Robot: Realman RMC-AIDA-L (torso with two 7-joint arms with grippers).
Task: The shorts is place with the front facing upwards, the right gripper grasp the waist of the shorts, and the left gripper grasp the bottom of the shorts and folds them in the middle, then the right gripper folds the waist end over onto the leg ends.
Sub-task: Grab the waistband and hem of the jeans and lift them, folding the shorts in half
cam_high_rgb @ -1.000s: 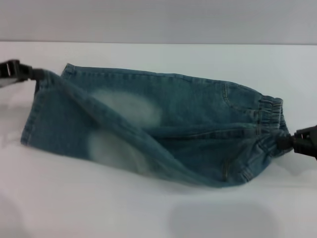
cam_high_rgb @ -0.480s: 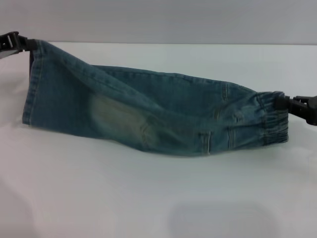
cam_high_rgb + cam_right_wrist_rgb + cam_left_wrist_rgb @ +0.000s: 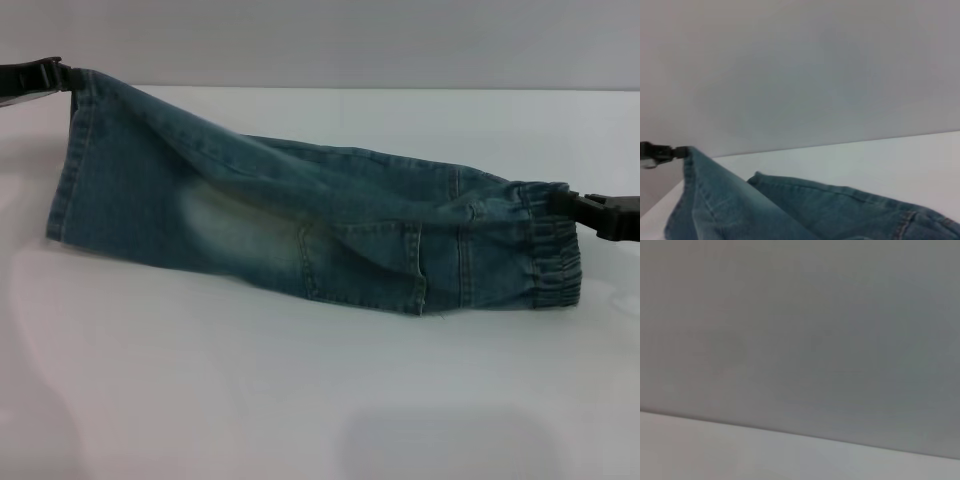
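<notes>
Blue denim shorts point(image 3: 300, 225) hang stretched across the white table point(image 3: 300, 400), doubled lengthwise with a back pocket facing me. At the far left, my left gripper point(image 3: 63, 76) is shut on the top corner of the bottom of the shorts point(image 3: 62, 190), held above the table. On the right, my right gripper point(image 3: 562, 201) is shut on the upper corner of the ruffled waist point(image 3: 552, 255). The right wrist view shows the shorts point(image 3: 790, 210) running off to the left gripper point(image 3: 667, 151). The left wrist view shows only wall and table edge.
The white table reaches a grey wall point(image 3: 320, 40) behind. Bare tabletop lies in front of the shorts and behind them.
Both grippers carried the near edge back. The front layer swung over, so the shorts now hang doubled with the pocket side toward me.
</notes>
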